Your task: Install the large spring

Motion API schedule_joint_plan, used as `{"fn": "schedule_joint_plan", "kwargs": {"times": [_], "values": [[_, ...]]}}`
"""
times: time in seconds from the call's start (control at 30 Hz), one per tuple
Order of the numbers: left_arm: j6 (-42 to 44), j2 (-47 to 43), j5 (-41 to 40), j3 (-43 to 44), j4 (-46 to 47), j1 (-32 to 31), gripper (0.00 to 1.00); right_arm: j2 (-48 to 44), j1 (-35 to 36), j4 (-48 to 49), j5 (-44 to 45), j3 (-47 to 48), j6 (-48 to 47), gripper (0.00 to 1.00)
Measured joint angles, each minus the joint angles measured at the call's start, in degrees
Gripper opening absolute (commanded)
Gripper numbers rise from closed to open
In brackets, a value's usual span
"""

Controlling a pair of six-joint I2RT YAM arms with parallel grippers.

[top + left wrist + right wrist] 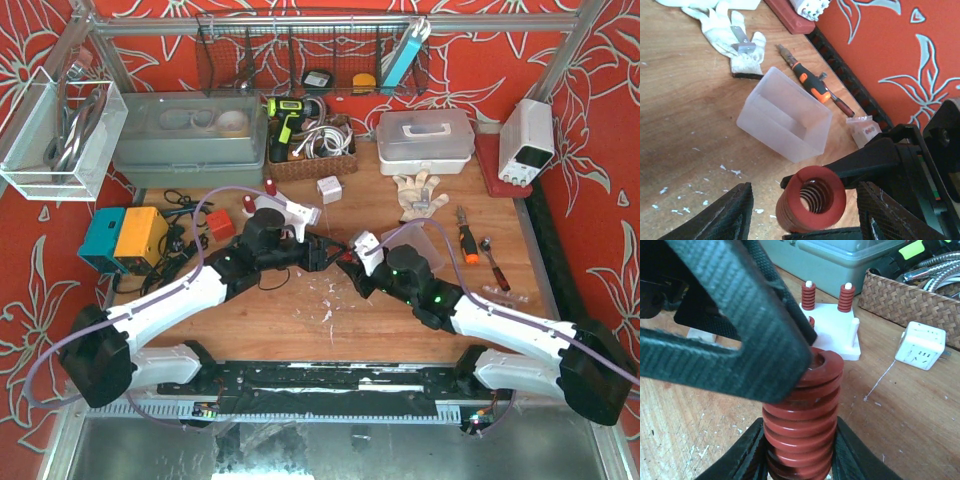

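1. Setting, top view: wooden desk (290, 315) enclosed by red floral-print walls.
2. Top view, back row, left to right: grey lidded bin (190, 135), wicker basket (315, 152), white lidded box (425, 135), bench power supply (527, 140).
3. Top view, mid-desk: white fixture (290, 210) with small red springs on posts; white plug cube (328, 189) just right of it; work gloves (420, 195); orange-handled screwdriver (468, 243); teal and yellow box (125, 238) at the left edge.
4. Top view, arms: left gripper (325, 252) and right gripper (352, 268) meet tip to tip at the desk's centre. What lies between them is too small to tell here.
5. Left wrist view: large spring (810, 200), red, with its open end towards the camera. It sits between the left gripper's fingers (735, 215), which stand apart with a gap on each side, so this gripper is open. The right gripper's black frame reaches in from the right.
6. Left wrist view, background: clear plastic container (785, 122) lying on the desk, with glove and screwdriver beyond it.
7. Right wrist view: the right gripper is closed on the spring's lower coils, one finger on either side. A left gripper finger overlaps the top coil. The fixture stands beyond, apart from the spring, and the plug cube is to its right.
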Motion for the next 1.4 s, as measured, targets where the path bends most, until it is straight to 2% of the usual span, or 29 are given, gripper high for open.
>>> {"fn": "schedule_joint_plan", "kwargs": {"times": [0.27, 0.43, 0.67, 0.73, 0.83, 0.9, 1.13, 1.17, 1.4], "values": [[-0.8, 2.4, 2.7, 0.4, 0.8, -0.2, 0.52, 0.4, 0.9, 0.0, 1.3, 0.0, -0.9, 0.0], [-0.9, 2.7, 3.3, 0.4, 0.7, -0.4, 0.44, 0.4, 0.9, 0.1, 1.3, 0.0, -1.2, 0.0], [0.2, 2.8, 2.7, 0.4, 0.3, -0.3, 0.08, 0.5, 1.0, -0.2, 1.3, 0.0, -1.4, 0.01], [0.1, 2.8, 2.5, 0.4, 0.2, -0.4, 0.01, 0.5, 1.0, -0.3, 1.4, 0.0, -1.4, 0.14], [0.1, 2.8, 2.3, 0.4, 0.2, -0.4, 0.0, 0.5, 1.2, -0.4, 2.1, 0.0, -1.4, 0.46], [0.1, 2.8, 1.7, 0.4, 0.2, -0.5, 0.0, 0.5, 1.3, -0.5, 2.8, 0.0, -1.2, 0.6], [0.7, 2.8, -8.2, 0.4, -0.1, -0.5, 0.0, 0.7, 1.3, -2.4, 13.6, 1.2, 0.1, 0.95], [1.0, 2.8, -10.6, 0.4, -0.1, -0.5, 0.0, 0.4, 1.3, -2.6, 15.1, 1.2, 0.5, 0.98], [3.9, 4.7, -27.4, 0.4, 3.3, 0.2, 0.0, -6.8, 0.8, -3.0, 24.7, -0.9, 2.8, 0.99]]}}
